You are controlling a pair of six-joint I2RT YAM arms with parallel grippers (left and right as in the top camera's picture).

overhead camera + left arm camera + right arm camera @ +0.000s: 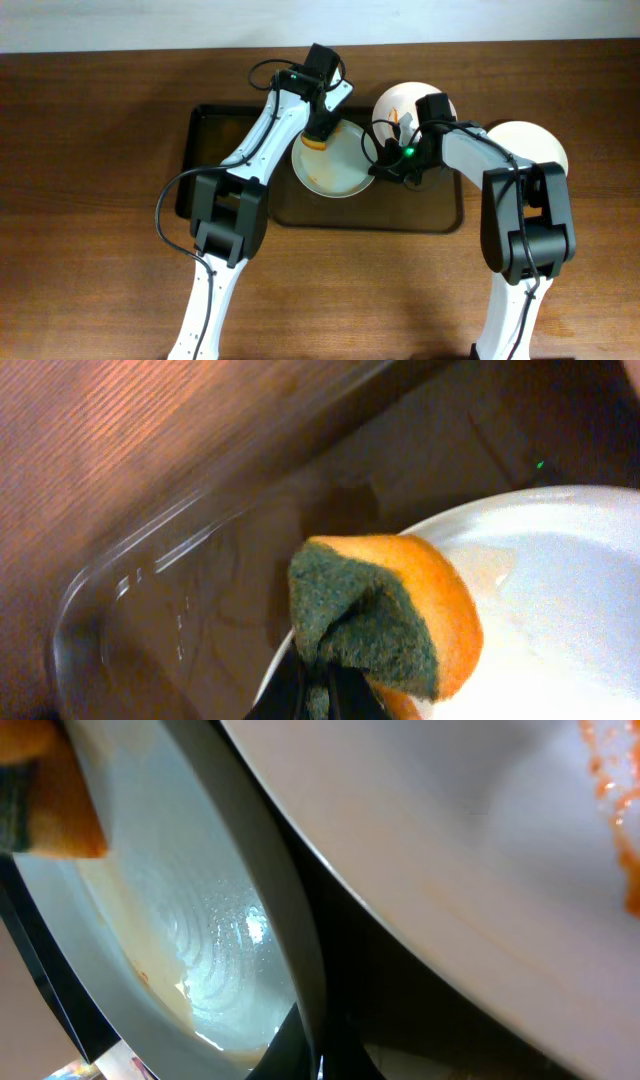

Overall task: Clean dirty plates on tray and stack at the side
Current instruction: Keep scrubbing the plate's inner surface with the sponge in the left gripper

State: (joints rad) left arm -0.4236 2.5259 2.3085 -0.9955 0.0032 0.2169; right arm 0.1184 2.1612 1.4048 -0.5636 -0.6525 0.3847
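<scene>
Overhead: both arms are at one plate on the tray.
At the middle of the tray (212,135) sits the wet plate (335,175). The right gripper (386,160) pinches the plate's right rim between its jaws. The left gripper (316,132) has its jaws clamped on an orange-and-green sponge (315,141), which is pressed on the far-left part of the same plate. At the tray's far edge, a streaked plate (395,100) carries orange-red sauce. A third plate (535,145) rests on the table (100,150), just off the tray's right edge.
</scene>
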